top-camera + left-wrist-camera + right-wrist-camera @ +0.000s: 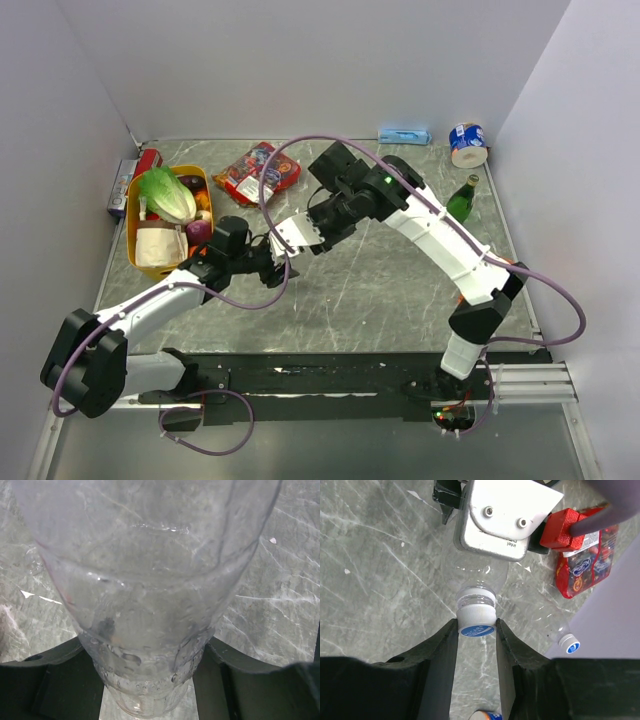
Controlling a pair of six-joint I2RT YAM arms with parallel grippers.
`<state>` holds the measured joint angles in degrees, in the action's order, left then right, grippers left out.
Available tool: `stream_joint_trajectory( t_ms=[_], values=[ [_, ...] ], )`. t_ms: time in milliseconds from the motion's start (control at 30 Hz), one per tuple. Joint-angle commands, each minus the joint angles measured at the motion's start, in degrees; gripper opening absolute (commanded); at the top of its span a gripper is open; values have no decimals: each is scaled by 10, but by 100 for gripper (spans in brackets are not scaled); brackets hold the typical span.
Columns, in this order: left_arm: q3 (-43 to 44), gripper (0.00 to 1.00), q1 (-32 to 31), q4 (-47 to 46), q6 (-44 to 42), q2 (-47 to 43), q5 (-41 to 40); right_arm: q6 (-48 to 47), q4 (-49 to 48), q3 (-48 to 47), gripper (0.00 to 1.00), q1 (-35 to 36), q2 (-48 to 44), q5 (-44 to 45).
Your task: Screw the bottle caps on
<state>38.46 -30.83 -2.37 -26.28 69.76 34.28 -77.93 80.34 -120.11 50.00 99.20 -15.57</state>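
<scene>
A clear plastic bottle [150, 580] is held roughly upright between my two grippers. My left gripper [150, 680] is shut on its body, which fills the left wrist view. My right gripper [476, 630] is shut on the bottle cap [476, 622], white-sided with a blue top, which sits on the neck [476, 599]. Both fingers touch the cap's sides. In the top view the left gripper [272, 262] and right gripper [297, 232] meet at mid-table. A second clear bottle [540, 615] lies on the table with a blue-topped cap [569, 643] on it.
A yellow basket [131, 232] of vegetables stands at the left. A red snack packet [258, 172] lies behind the grippers. A green glass bottle [462, 198] and a blue-and-white tin [467, 143] are at the back right. White walls enclose the table.
</scene>
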Motion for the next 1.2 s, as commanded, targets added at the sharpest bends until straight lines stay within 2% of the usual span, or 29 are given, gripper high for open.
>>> stream_joint_trajectory(
  t_ms=[0,233,367,633,1000,1167],
  values=[
    [5,1,-12,-118,20,-23,26,49,50,-24,20,6,38,-6],
    [-22,1,-15,-192,59,-38,-47,148,96,-134,20,-3,114,-5],
    [-18,1,-14,-200,63,-36,-85,149,95,-116,20,-3,115,11],
    [-37,1,-15,-236,77,-38,-93,161,96,-111,21,-3,121,12],
    [-62,1,-16,-247,83,-30,-91,160,65,-86,33,-3,101,38],
    [-71,1,-15,-253,80,-23,-93,163,60,-86,46,-3,97,41]
  ],
)
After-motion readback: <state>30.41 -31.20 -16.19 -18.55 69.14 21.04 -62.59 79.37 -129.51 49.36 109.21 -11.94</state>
